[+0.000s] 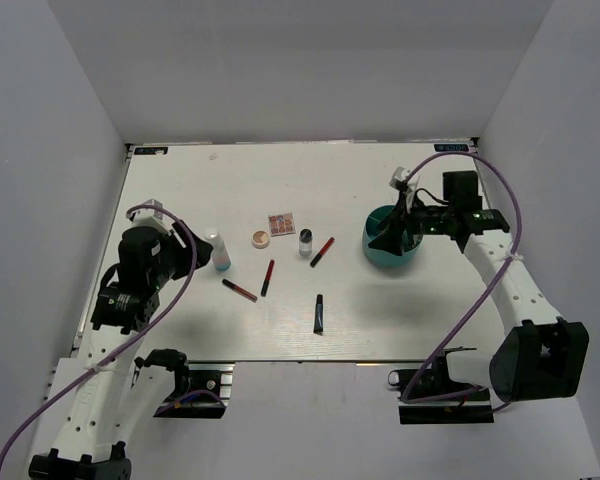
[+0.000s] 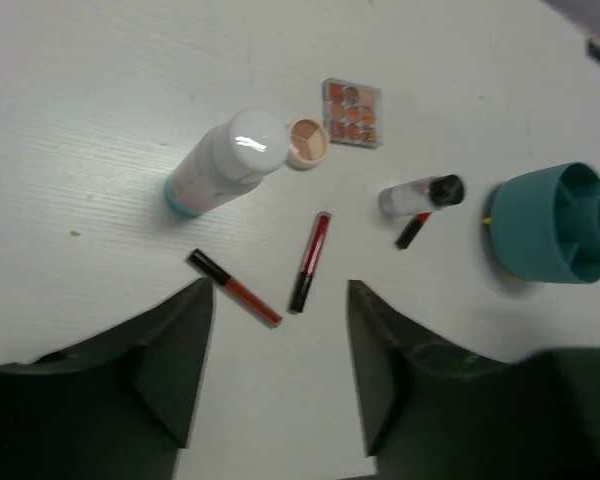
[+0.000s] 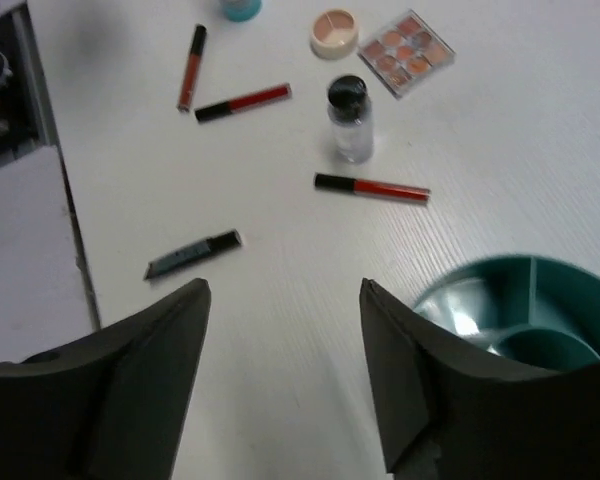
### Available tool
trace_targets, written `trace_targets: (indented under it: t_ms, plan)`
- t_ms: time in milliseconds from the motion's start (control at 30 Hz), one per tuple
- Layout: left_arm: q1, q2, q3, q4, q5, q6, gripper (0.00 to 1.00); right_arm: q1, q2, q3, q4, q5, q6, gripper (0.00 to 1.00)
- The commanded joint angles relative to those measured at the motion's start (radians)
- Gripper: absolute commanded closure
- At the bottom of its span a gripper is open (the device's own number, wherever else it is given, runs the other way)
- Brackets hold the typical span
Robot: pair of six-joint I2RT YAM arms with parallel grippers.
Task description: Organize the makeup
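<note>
The makeup lies loose mid-table: a white bottle (image 1: 218, 250) (image 2: 225, 160), a round beige compact (image 1: 261, 238) (image 2: 306, 143), a pink-toned palette (image 1: 281, 222) (image 3: 405, 52), a small dark-capped bottle (image 1: 305, 242) (image 3: 350, 120), three red-and-black tubes (image 1: 323, 251) (image 1: 268, 277) (image 1: 239, 290) and a black tube (image 1: 319, 313) (image 3: 193, 254). My left gripper (image 1: 185, 248) (image 2: 280, 330) is open and empty, above the table just left of the white bottle. My right gripper (image 1: 390, 235) (image 3: 285, 340) is open and empty, above the left rim of the teal tub (image 1: 405, 258).
The teal round divided tub (image 3: 510, 310) (image 2: 555, 225) stands at the right of the table; nothing shows in the compartments in view. White walls enclose the table on three sides. The arm bases and purple cables sit at the near edge.
</note>
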State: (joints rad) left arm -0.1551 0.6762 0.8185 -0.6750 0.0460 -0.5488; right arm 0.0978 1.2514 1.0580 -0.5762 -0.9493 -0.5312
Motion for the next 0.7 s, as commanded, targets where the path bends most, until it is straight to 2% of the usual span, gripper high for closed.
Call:
trace_targets:
  t_ms: [0,100,267,400,500,667]
  plan:
    - [0.003,0.000,0.031,-0.093,-0.095,-0.003,0.26,0.113,0.014,0.042,0.114,0.026,0.022,0.30]
    - [0.003,0.008,0.037,-0.121,-0.113,-0.003,0.16,0.207,0.058,0.069,0.185,0.123,0.059,0.11]
    - [0.003,0.031,0.050,-0.152,-0.133,0.001,0.10,0.331,0.172,0.144,0.294,0.352,0.174,0.11]
    - [-0.006,0.036,0.050,-0.141,-0.130,0.015,0.08,0.459,0.281,0.285,0.329,0.515,0.252,0.11]
    - [-0.015,0.057,0.006,-0.020,-0.088,0.074,0.08,0.497,0.371,0.355,0.335,0.541,0.330,0.11]
    - [-0.015,0.170,0.008,0.100,-0.069,0.128,0.07,0.513,0.410,0.373,0.326,0.547,0.367,0.11]
